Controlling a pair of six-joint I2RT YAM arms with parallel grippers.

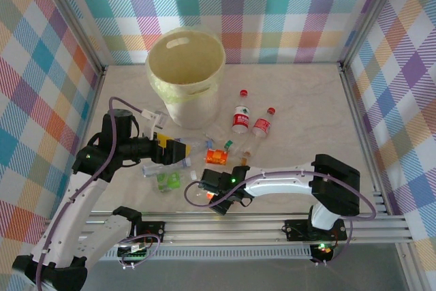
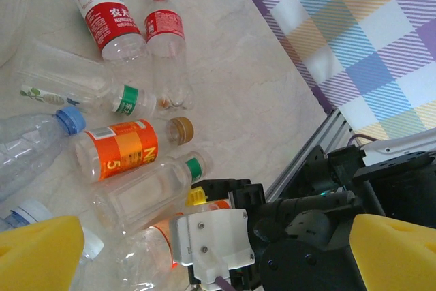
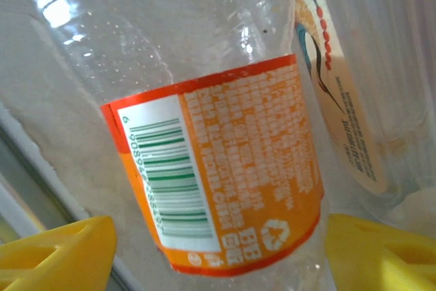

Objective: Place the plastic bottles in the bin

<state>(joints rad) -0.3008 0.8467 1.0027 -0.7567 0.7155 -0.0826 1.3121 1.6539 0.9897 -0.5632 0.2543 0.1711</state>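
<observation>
The pale yellow bin (image 1: 185, 73) stands at the back left of the table. Two red-labelled bottles (image 1: 240, 117) lie to its right, and an orange-labelled bottle (image 1: 216, 157) and a crushed green one (image 1: 167, 180) lie in front of it. My right gripper (image 1: 216, 195) is low over a clear bottle with an orange label (image 3: 218, 182). Its yellow fingers (image 3: 58, 253) stand either side of that bottle, open, with a gap on the left. My left gripper (image 1: 172, 148) hovers open above the pile, its fingertips (image 2: 37, 253) wide apart over several bottles (image 2: 122, 149).
The right arm's white wrist housing (image 2: 214, 240) and black links sit lower than and to the right of my left gripper. An aluminium rail (image 1: 259, 226) runs along the near edge. Checked cloth walls (image 1: 402, 100) close in the sides and back. Bare table (image 1: 306, 120) lies to the right.
</observation>
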